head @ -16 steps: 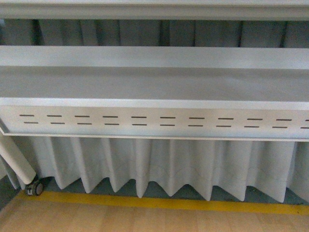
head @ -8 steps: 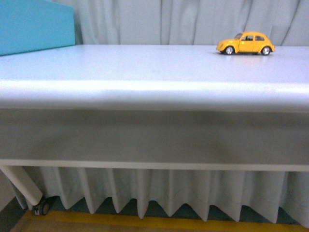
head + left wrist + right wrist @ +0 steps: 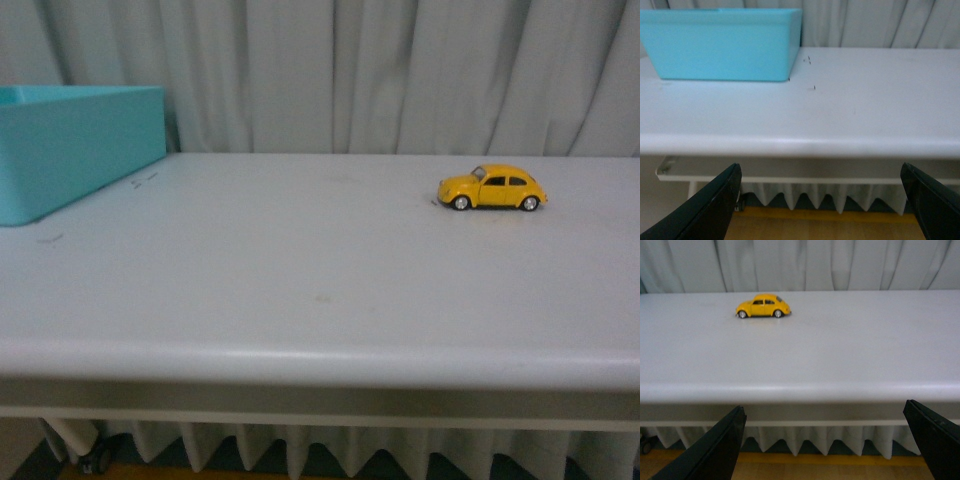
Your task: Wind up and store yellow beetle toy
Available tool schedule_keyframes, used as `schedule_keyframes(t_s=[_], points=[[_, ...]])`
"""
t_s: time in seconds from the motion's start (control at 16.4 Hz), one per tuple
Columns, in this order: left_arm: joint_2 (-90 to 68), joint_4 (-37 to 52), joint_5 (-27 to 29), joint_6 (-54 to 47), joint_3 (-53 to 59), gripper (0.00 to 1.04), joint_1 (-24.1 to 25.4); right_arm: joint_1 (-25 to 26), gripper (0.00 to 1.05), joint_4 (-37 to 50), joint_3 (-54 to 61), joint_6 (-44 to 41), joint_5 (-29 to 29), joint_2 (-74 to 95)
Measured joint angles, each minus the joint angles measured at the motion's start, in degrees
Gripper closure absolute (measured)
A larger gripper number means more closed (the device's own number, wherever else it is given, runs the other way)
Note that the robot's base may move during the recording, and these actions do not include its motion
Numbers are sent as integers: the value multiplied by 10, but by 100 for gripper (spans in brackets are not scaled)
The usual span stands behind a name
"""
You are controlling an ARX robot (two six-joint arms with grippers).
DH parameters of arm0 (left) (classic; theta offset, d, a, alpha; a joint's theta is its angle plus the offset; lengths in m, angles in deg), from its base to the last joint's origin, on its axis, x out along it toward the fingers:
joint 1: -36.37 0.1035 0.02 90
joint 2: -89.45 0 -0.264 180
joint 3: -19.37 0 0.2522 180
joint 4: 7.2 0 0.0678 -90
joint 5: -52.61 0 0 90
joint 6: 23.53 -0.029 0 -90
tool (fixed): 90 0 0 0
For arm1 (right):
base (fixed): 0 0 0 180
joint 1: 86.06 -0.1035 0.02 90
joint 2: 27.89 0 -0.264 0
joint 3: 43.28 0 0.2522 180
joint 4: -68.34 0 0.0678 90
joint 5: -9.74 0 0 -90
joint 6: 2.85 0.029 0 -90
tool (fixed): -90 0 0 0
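Yellow beetle toy: one item, standing on all four wheels on the white table, side-on to the robot, towards the far right of the top and well clear of the grey curtain. Nothing touches it.

Teal bin: one item, open-topped, at the far left of the same table, well apart from the car. Only its outer walls and rim show, so I cannot tell what, if anything, lies inside.

Left gripper: jaws spread wide, empty, held out past the near table edge and facing the bin.

Right gripper: jaws spread wide, empty, likewise off the near edge, with the car ahead of it across a broad stretch of bare table.

Step in hand, as I judge it: the very start. The car is neither picked up nor wound, and storing is not begun.

Next move, as I judge it: the right arm is the nearer one. It should reach forward over the table and close across the car's narrow body, leaving the wheels free for winding. The bin looks the likely place for storing.
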Motion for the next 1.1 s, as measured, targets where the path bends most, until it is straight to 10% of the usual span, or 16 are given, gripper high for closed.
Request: schedule_keyframes(t_s=[1.1], points=[[0,0,0,0,0,7,0,0,7,0,0,0,0,0]])
